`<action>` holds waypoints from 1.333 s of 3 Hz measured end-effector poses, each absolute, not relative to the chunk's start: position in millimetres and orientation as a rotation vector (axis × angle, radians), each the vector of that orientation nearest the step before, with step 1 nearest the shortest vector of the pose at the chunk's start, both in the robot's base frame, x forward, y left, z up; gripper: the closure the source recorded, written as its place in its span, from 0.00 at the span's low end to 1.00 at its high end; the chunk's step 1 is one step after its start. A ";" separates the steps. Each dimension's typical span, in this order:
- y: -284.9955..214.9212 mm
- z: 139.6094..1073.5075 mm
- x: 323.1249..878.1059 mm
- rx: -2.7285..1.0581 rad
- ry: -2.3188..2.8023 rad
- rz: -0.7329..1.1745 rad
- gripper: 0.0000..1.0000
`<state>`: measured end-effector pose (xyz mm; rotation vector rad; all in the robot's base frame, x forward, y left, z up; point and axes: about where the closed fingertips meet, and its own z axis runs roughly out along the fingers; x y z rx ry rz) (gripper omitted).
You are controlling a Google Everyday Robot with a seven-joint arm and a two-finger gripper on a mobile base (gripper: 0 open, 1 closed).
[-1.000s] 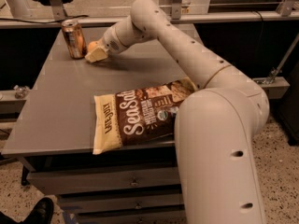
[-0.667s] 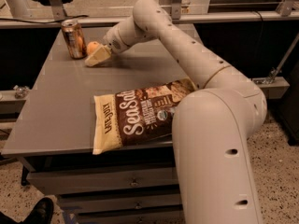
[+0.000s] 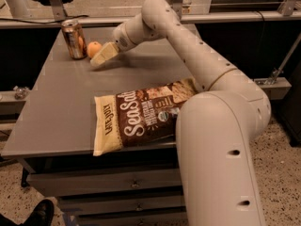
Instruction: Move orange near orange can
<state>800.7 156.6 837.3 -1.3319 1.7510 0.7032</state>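
The orange (image 3: 93,48) rests on the grey table (image 3: 56,107) at its far left, right beside the orange can (image 3: 74,38), which stands upright just left of it. My gripper (image 3: 99,58) reaches in from the right, low over the table, and sits against the orange's near right side. Its cream body covers the orange's lower right edge. The gripper is open and does not hold the orange; it only lies beside it.
A large brown-and-cream snack bag (image 3: 141,117) lies flat near the table's front edge, partly under my arm (image 3: 197,65). Drawers (image 3: 113,185) sit below the tabletop. A dark shoe (image 3: 40,213) shows on the floor at front left.
The gripper has shifted slightly away from the can. More of the orange shows now beside the gripper.
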 end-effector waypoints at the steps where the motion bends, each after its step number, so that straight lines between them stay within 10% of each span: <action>1: 119.2 859.5 793.8 -1.280 1.725 0.755 0.00; 4: -36.9 904.8 746.3 -1.227 1.732 0.729 0.00</action>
